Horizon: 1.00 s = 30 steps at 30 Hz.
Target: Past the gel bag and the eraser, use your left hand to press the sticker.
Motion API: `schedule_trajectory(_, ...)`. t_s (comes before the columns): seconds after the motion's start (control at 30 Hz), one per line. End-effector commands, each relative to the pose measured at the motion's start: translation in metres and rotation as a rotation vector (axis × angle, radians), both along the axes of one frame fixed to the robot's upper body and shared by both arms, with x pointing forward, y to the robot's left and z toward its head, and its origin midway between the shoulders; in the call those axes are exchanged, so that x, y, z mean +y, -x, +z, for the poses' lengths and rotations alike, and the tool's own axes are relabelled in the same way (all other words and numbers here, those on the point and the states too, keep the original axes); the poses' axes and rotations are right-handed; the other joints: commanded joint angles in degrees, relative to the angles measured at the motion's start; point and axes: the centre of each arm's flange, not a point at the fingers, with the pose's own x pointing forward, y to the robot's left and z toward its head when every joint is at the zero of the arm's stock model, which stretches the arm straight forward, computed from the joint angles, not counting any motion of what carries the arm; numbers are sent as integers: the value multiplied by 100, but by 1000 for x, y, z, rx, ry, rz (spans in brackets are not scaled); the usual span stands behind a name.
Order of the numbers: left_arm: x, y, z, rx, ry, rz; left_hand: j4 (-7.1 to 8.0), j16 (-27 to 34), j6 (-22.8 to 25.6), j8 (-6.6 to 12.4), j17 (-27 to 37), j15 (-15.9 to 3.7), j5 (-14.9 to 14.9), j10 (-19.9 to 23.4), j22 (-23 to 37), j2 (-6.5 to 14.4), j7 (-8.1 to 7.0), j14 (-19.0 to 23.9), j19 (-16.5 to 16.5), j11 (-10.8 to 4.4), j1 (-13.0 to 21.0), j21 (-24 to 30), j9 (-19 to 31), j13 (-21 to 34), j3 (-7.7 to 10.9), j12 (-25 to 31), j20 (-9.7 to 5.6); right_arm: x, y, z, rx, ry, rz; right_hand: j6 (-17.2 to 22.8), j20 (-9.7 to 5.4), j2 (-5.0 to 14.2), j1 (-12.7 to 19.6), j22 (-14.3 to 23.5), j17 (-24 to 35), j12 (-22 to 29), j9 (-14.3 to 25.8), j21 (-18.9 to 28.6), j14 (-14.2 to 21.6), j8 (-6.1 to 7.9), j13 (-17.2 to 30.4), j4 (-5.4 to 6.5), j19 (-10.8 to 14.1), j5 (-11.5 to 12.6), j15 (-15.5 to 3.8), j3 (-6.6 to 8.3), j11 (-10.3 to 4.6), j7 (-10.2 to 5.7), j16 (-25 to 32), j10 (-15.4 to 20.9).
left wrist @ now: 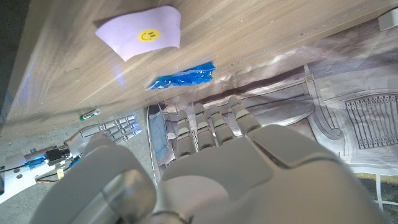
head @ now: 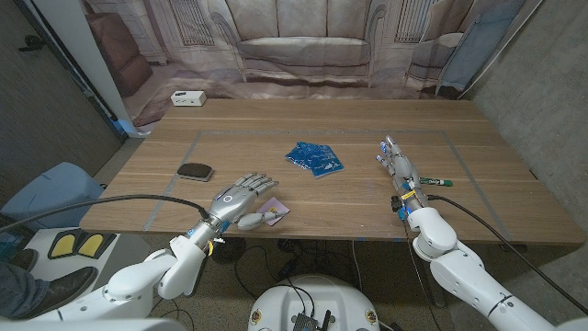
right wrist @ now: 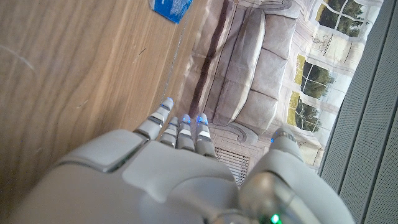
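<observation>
Your head camera looks down over the table; each wrist camera peers close along its hand, both catching the gel bag.

We see a table of light wood with a fine straight grain and a smooth, low-sheen finish. On it, well beyond the left hand, the gel bag looks like clear glossy plastic over blue filling, catching small highlights. The eraser, toward the table's left edge, is dark and matt. The sticker, at the table's near edge just beside the left hand, looks like thin pale lilac paper with a printed yellow face, matt. Both hands, the right hand too, wear smooth grey plastic shells with a soft satin shine. Behind the table hangs a printed cloth backdrop, matt and slightly wrinkled.
</observation>
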Motion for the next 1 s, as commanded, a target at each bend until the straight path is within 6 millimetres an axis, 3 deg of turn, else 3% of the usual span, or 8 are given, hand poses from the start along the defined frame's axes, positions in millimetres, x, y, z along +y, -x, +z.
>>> schedule_trajectory(0.03, 1, 0, 12, -36, 95, -21, -16, 13, 53, 68, 12, 40, -6, 31, 6, 17, 54, 44, 73, 4, 44, 8, 5, 28, 6, 21, -20, -1, 0, 0, -20, -14, 10, 55, 7, 11, -19, 19, 10, 25, 10, -3, 17, -10, 17, 5, 54, -21, 55, -13, 24, 16, 13, 37)
schedule_trajectory(1.0, 13, 0, 38, 12, 276, -71, -31, 11, 166, 115, 9, 118, -49, 17, -5, 9, 217, 80, 125, 101, 46, -2, 5, 28, -16, 9, 20, -3, 3, 1, -48, -15, 22, 58, -11, 20, -23, 19, 8, 23, 10, -9, 22, -13, 16, -3, 62, -19, 50, -24, 33, 32, 11, 49)
